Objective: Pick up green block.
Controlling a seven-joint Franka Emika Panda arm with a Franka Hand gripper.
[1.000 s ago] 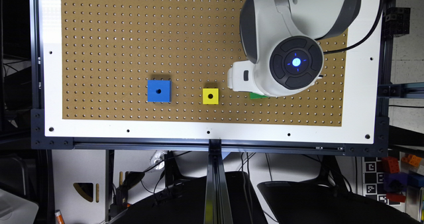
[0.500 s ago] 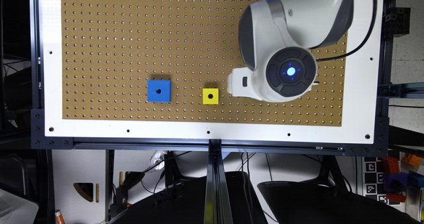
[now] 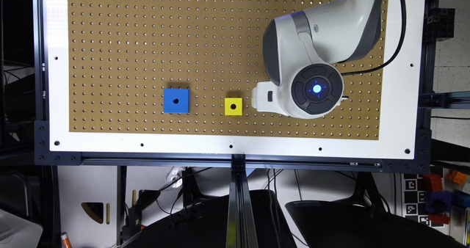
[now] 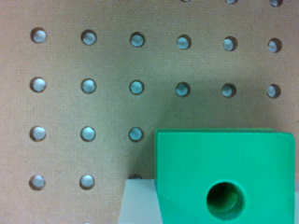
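Note:
The green block (image 4: 224,177) sits large and close in the wrist view, flat on the brown pegboard (image 4: 84,60), its round centre hole facing the camera. A pale grey part of my gripper (image 4: 140,203) lies right against one side of the block. In the exterior view the white wrist and gripper (image 3: 265,98) hang over the pegboard (image 3: 147,39) towards the exterior view's right, and the arm covers the green block there.
A yellow block (image 3: 233,106) lies just to the exterior view's left of the gripper. A larger blue block (image 3: 176,101) sits further left. The white table border (image 3: 235,145) and a black frame rail run along the near edge.
The wrist has shifted towards the near edge of the board in the exterior view. A green sliver that showed beside the arm one second ago is now covered.

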